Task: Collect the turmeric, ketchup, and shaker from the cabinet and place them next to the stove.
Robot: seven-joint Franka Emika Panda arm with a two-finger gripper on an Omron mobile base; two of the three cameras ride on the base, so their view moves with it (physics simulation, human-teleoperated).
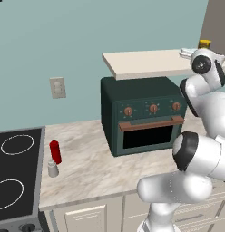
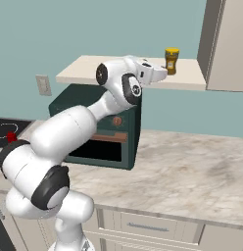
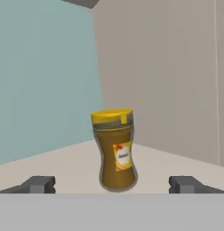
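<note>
Yellow-lidded and filled with ochre powder, the turmeric jar (image 3: 114, 151) stands upright on the pale cabinet shelf (image 2: 189, 81), close to the taupe cabinet door (image 3: 177, 76) at the shelf's far end. The gripper (image 3: 113, 185) faces it with its fingertips (image 3: 39, 184) spread wide, one on each side of the jar and apart from it, nothing pinched between them. The jar looks rigid, smooth-walled and light, probably plastic or glass, so it should not give under pressure but could slip if squeezed on its curved shoulder. Its body narrows slightly at the middle, about where the label sits; that waist seems the best place to close on, below the lid and above the rounded base, with the pads level so the jar does not tip. The ketchup bottle (image 1: 55, 151) and the grey shaker (image 1: 52, 168) already stand on the marble counter (image 1: 87, 167), just beside the black stove (image 1: 17, 174), and the dark green toaster oven (image 1: 144, 115) sits under the shelf.
</note>
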